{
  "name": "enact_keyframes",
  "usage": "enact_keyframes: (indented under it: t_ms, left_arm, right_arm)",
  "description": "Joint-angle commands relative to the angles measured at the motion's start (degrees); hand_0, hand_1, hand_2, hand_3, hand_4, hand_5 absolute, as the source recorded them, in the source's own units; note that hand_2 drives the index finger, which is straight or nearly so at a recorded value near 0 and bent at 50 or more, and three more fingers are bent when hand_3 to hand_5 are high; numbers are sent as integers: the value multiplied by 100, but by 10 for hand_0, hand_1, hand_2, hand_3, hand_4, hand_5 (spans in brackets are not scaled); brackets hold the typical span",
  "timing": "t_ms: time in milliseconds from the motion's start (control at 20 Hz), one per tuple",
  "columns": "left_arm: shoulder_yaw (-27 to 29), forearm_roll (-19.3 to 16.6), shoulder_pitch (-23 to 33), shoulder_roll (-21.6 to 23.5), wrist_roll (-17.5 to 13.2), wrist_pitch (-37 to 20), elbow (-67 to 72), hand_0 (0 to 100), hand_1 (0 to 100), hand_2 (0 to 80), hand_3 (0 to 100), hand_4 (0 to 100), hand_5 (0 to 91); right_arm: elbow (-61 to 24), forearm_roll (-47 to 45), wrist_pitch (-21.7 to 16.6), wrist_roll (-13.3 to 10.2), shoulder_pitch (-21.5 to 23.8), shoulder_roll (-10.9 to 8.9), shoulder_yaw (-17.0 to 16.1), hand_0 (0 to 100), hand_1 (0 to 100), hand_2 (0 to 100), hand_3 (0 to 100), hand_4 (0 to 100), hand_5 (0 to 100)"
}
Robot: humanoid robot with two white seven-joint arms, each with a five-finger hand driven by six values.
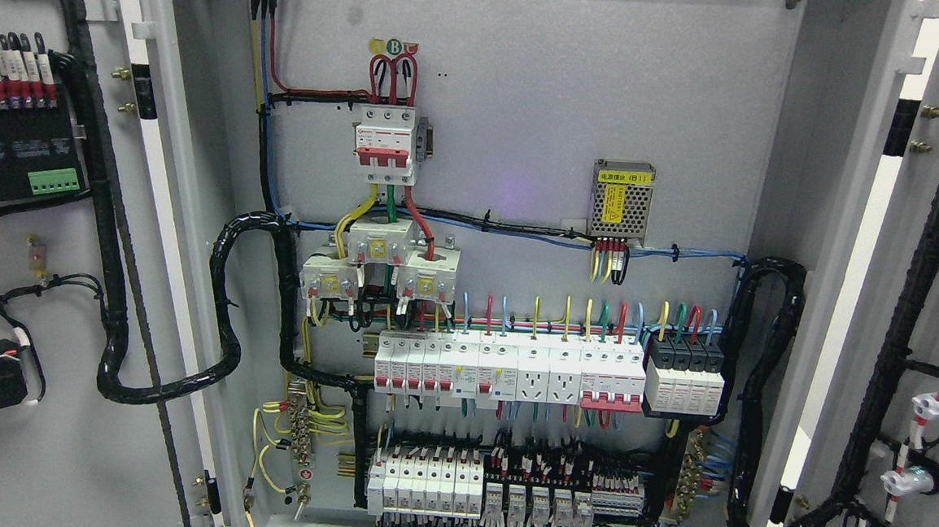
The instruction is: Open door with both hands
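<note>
An electrical cabinet fills the head view with both doors swung wide. The left door [44, 286] shows its inner face, with a black terminal block and a round black part on it. The right door [934, 324] is also turned outward, its inside carrying black cable looms and white fittings. Between them the grey back panel [527, 120] holds a red-and-white main breaker [385, 146], a row of white breakers [512, 370] and a lower row of small breakers [497, 485]. Neither of my hands nor any arm shows in this view.
Thick black cable bundles [230, 314] loop from each door into the cabinet, the right one [763, 395] along the inner side wall. A small metal power supply with a yellow label [622, 198] sits at the upper right of the panel.
</note>
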Motion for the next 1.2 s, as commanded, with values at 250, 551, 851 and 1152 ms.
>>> enact_keyframes:
  t_ms: [250, 551, 851, 1152]
  left_arm:
    - [-1986, -1328, -204, -716, -1, -575, -754, 0, 0, 0, 0, 0, 0]
    - [-2698, -2682, -143, -1929, 8, -357, -465, 0, 0, 0, 0, 0, 0]
    - [-2717, -3097, 86, -2818, 25, 627, 606, 0, 0, 0, 0, 0, 0]
    - [-2672, -3079, 278, -2924, 25, 1919, 1662, 0, 0, 0, 0, 0, 0]
  right_arm:
    - [-88, 83, 13, 11, -90, -386, 1458, 383, 0, 0, 0, 0, 0]
    - [527, 734, 30, 2, -55, -254, 2513, 383, 0, 0, 0, 0, 0]
    - [1247, 874, 21, 11, 507, -237, 3270, 383, 0, 0, 0, 0, 0]
    - [2030, 1077, -14, 11, 920, -193, 3780, 383, 0, 0, 0, 0, 0]
